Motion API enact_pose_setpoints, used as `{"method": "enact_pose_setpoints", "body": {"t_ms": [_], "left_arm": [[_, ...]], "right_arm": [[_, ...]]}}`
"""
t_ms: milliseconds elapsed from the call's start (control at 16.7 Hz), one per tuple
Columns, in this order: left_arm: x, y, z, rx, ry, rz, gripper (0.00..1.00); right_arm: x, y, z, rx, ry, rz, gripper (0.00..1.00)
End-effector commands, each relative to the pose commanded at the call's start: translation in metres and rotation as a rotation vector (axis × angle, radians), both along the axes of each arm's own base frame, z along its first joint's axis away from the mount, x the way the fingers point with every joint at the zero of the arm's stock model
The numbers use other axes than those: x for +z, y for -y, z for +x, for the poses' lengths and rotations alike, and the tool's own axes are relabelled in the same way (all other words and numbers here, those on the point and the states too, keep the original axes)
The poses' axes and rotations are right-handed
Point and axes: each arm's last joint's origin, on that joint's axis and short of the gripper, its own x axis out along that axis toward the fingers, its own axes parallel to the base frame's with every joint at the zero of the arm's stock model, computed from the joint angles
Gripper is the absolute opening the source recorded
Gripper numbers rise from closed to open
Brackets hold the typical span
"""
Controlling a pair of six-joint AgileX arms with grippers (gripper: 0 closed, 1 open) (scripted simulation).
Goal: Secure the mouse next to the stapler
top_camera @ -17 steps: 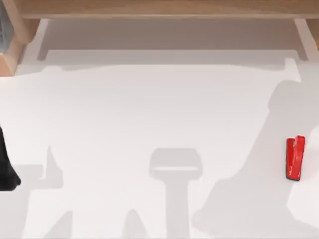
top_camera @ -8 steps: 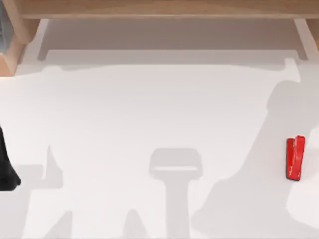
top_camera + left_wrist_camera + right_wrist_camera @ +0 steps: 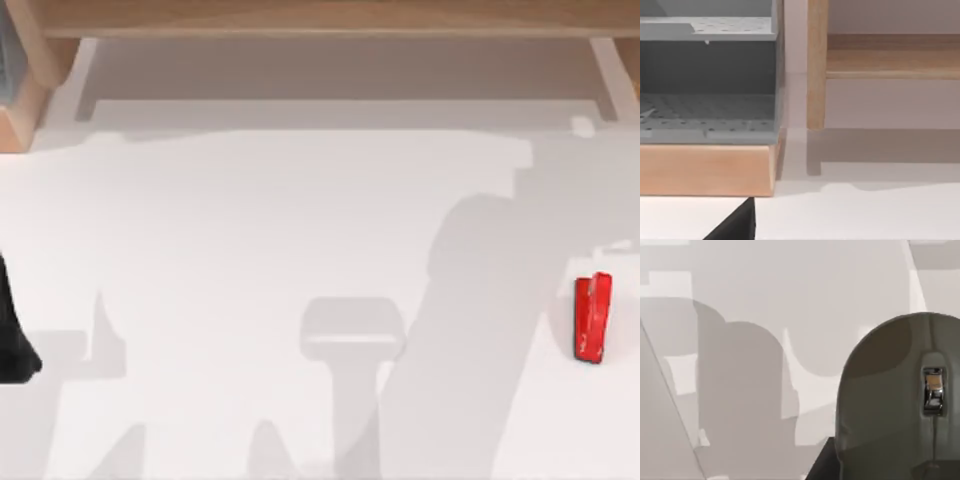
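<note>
The bright red stapler (image 3: pixel 591 318) lies on the white table near the right edge in the top view. A grey mouse (image 3: pixel 890 390) with a metal scroll wheel (image 3: pixel 932 390) looms close in the right wrist view, hanging above the table. My right gripper (image 3: pixel 890 472) is shut on it, and one dark finger (image 3: pixel 821 466) shows beside its shell. The right arm's broad shadow (image 3: pixel 460 330) falls on the table left of the stapler. My left gripper (image 3: pixel 12 335) rests parked at the table's left edge.
A wooden shelf frame (image 3: pixel 320 18) runs along the back of the table. At the back left stands a wooden-based unit with grey perforated trays (image 3: pixel 710 110), next to a wooden post (image 3: pixel 816 65). White tabletop (image 3: pixel 250 220) spreads between the arms.
The right arm's shadow has swung left across the table, away from the stapler. The stapler and the left arm have stayed put.
</note>
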Motion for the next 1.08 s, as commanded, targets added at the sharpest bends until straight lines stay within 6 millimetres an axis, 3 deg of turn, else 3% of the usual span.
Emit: {"method": "enact_pose_setpoints", "body": {"t_ms": [240, 480, 780, 1080], "left_arm": [[0.000, 0.000, 0.000, 0.000, 0.000, 0.000, 1.00], [0.000, 0.000, 0.000, 0.000, 0.000, 0.000, 1.00], [0.000, 0.000, 0.000, 0.000, 0.000, 0.000, 1.00], [0.000, 0.000, 0.000, 0.000, 0.000, 0.000, 1.00]], "right_arm": [[0.055, -0.027, -0.029, 0.034, 0.099, -0.040, 0.00], [0.079, -0.053, -0.068, 0.059, 0.110, -0.050, 0.00], [0.065, -0.080, -0.113, 0.099, 0.038, -0.031, 0.00], [0.019, -0.102, -0.139, 0.168, -0.063, 0.003, 0.00]]}}
